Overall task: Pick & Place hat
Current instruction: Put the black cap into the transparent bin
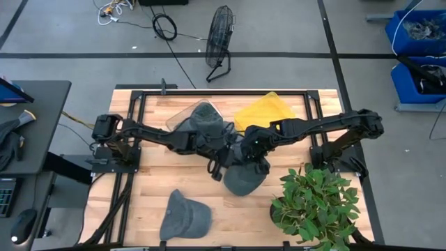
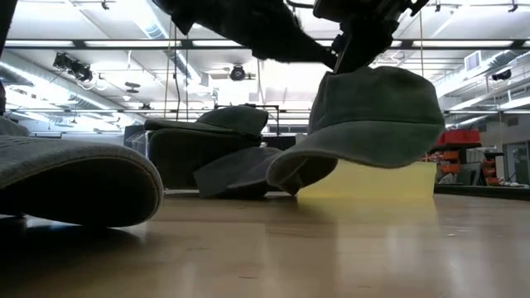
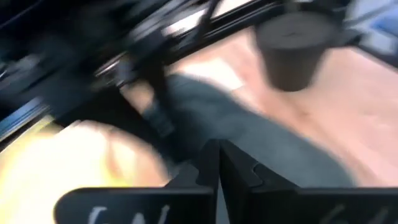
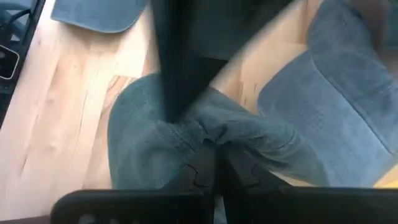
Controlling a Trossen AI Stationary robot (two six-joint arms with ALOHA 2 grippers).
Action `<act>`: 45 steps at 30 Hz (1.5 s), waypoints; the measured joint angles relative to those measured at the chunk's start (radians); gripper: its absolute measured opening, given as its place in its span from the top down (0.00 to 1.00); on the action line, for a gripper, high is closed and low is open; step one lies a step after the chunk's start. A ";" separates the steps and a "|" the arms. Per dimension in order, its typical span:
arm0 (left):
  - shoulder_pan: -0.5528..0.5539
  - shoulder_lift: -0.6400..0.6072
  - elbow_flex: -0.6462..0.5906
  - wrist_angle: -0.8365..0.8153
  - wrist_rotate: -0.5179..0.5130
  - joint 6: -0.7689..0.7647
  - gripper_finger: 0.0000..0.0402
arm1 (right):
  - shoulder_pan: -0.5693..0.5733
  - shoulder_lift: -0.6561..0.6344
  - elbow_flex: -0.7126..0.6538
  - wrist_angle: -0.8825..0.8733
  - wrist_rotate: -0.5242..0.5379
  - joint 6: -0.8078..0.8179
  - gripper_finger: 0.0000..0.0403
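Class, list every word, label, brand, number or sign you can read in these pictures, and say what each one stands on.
None can be read.
White marks on the bar beneath the left gripper: too blurred to read.
Faint marks on the bar beneath the right gripper: too blurred to read.
The held hat, the hat near the front edge and the yellow box show no lettering.

A grey cap (image 1: 185, 217) is laid on the wooden tabletop (image 1: 146, 185) near its front edge. A potted plant (image 1: 317, 203) is stood at the front right corner, and a yellow box (image 1: 265, 111) is stood at the back.
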 joint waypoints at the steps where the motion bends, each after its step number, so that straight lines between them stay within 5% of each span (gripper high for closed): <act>1: 0.004 0.000 0.000 0.000 -0.031 -0.022 0.93 | 0.005 0.000 0.000 -0.004 -0.006 0.011 0.98; 8: 0.013 0.000 0.000 -0.001 -0.056 0.004 0.76 | 0.051 0.000 0.000 -0.082 -0.068 0.032 0.98; 16: 0.008 0.018 0.001 0.016 -0.002 -0.051 0.51 | 0.063 0.000 0.000 -0.070 0.030 0.033 0.98; 22: 0.012 0.083 0.001 0.060 -0.002 -0.044 0.43 | 0.063 0.000 0.000 -0.012 0.030 -0.025 0.98; 28: 0.020 0.099 0.001 0.083 -0.008 -0.029 0.54 | 0.060 0.001 0.000 -0.017 0.045 -0.043 0.98; 36: 0.024 0.099 0.000 0.086 -0.008 0.002 0.95 | 0.060 0.001 0.000 -0.025 0.069 -0.078 0.98; 45: 0.021 0.084 0.000 0.063 -0.026 -0.038 0.96 | 0.062 -0.001 0.001 -0.052 0.194 0.021 0.89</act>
